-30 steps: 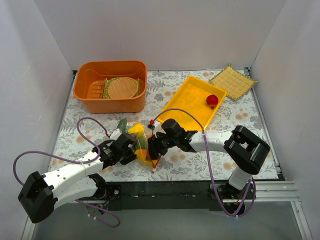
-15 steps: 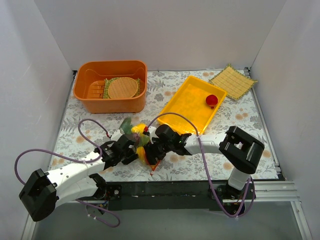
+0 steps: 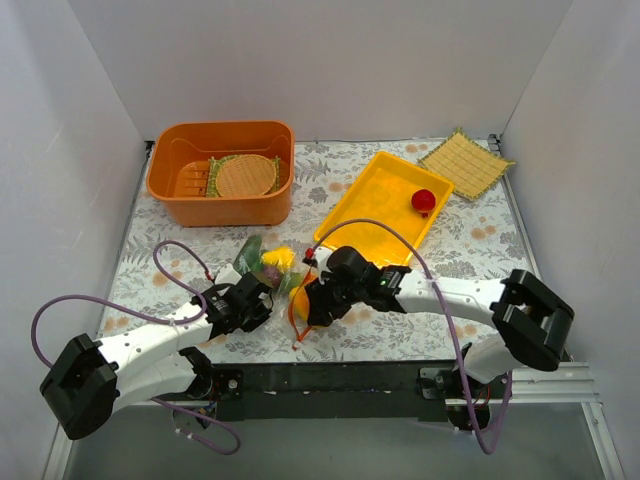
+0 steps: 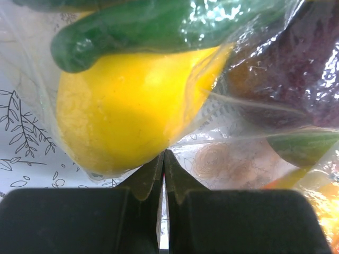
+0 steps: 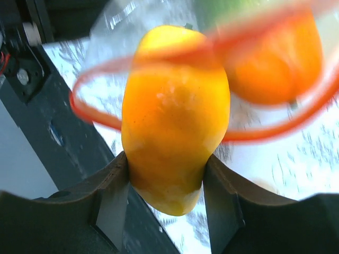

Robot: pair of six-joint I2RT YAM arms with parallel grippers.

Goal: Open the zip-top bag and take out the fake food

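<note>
The zip-top bag [image 3: 268, 265] lies crumpled on the floral cloth at the near middle, with its orange-red zip strip [image 3: 297, 328] looped open towards the front. In the left wrist view it holds a yellow lemon [image 4: 122, 106], a green piece [image 4: 159, 26] and a dark purple piece [image 4: 291, 74]. My left gripper [image 3: 260, 303] [image 4: 164, 154] is shut on the bag's film. My right gripper [image 3: 308, 302] [image 5: 167, 161] is shut on an orange-yellow mango [image 5: 175, 116] at the bag's mouth, ringed by the zip strip [image 5: 265, 135]. Another orange piece [image 5: 275, 63] sits behind it.
A yellow tray [image 3: 375, 205] right of centre holds one red fruit [image 3: 424, 200]. An orange tub [image 3: 220, 128] at the back left holds a round woven mat [image 3: 245, 175]. A square straw mat [image 3: 466, 162] lies at the back right. The table's black front rail is just below the grippers.
My right arm's elbow has swung out to the right. Its gripper holds the mango at the bag's mouth, and the zip loop now hangs towards the front edge. The bag has shifted slightly.
</note>
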